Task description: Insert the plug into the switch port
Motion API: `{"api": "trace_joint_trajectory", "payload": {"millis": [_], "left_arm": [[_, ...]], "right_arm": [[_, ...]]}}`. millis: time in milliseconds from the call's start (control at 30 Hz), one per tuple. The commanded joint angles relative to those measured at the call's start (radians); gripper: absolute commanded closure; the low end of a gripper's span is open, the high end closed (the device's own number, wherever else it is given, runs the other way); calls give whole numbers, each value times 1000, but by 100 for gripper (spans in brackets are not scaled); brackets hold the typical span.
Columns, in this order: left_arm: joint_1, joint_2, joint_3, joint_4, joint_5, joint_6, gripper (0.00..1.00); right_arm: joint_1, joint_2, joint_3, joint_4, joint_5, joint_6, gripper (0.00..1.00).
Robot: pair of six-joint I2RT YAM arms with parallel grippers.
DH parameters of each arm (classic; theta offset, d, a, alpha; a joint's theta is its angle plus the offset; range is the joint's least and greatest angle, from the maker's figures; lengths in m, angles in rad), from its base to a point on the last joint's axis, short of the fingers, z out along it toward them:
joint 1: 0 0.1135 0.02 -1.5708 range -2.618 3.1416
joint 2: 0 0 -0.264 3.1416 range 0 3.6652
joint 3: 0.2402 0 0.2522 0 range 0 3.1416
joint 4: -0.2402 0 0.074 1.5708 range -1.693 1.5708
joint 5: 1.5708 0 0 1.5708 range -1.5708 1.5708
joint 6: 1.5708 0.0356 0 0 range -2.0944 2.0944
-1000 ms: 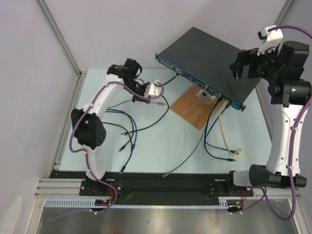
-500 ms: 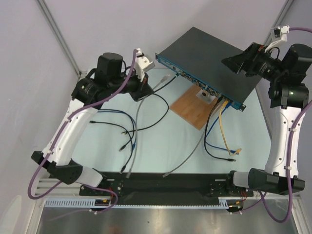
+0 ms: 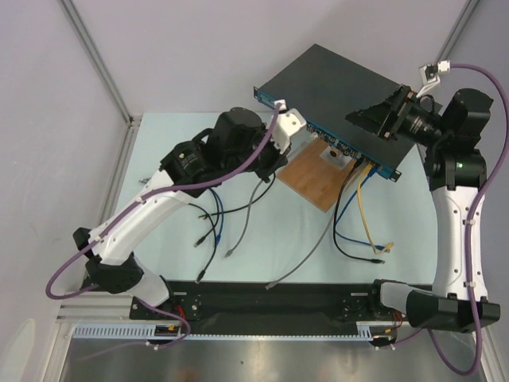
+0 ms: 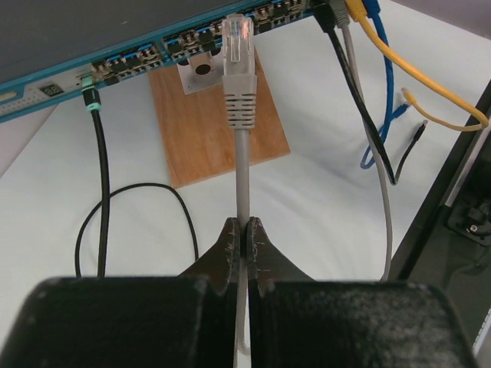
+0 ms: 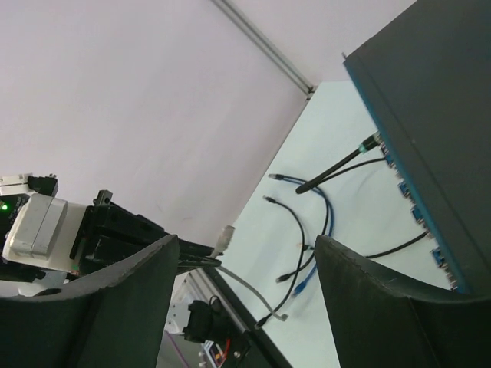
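Note:
The switch (image 3: 342, 91) is a flat black box at the back, its blue front face (image 4: 146, 50) lined with small sockets. My left gripper (image 4: 245, 228) is shut on a grey cable just below its boot. The clear plug (image 4: 238, 37) stands upright at the cable's tip, close in front of the socket row and apart from it. The right wrist view also catches that plug (image 5: 224, 238) from the far side. My right gripper (image 5: 245, 295) hangs over the switch's top (image 5: 437, 107), open, with nothing between its fingers.
A brown wooden board (image 3: 314, 181) with a small metal bracket (image 4: 201, 70) lies in front of the switch. Yellow (image 3: 364, 211), blue and black cables hang from the right-hand ports. A black cable (image 4: 98, 161) enters a left-hand port. Loose cables (image 3: 211, 219) lie on the table.
My left arm has swung from the left side toward the switch front, carrying the grey cable. My right gripper has shifted left over the switch top and its jaws have narrowed somewhat.

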Motion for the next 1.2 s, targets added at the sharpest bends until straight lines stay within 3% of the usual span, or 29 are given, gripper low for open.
{"api": "trace_joint_trajectory", "payload": {"millis": [0, 600, 800, 900, 933, 1000, 1033, 1067, 1167], "left_arm": [[-62, 21, 61, 57, -128, 24, 100], [-157, 120, 172, 83, -185, 55, 100], [-174, 121, 170, 84, -182, 53, 100], [-177, 121, 170, 83, -172, 51, 100], [-176, 121, 169, 83, -165, 50, 100], [-177, 120, 164, 83, -136, 48, 99], [-177, 112, 158, 87, -132, 45, 95], [-176, 106, 151, 93, -124, 41, 83], [-176, 57, 88, 155, -107, 47, 69]], "right_arm": [[42, -67, -51, 11, -12, 37, 24], [110, -91, -139, -14, 39, 7, 37], [110, -101, -170, 20, 37, 37, 58], [110, -105, -176, 29, 26, 40, 78], [110, -108, -179, 41, 22, 40, 89], [110, -119, -196, 63, 5, 44, 100], [110, -125, -203, 89, -3, 47, 100], [110, -127, -219, 101, -9, 63, 100], [110, -133, -242, 175, -61, 115, 100]]}}
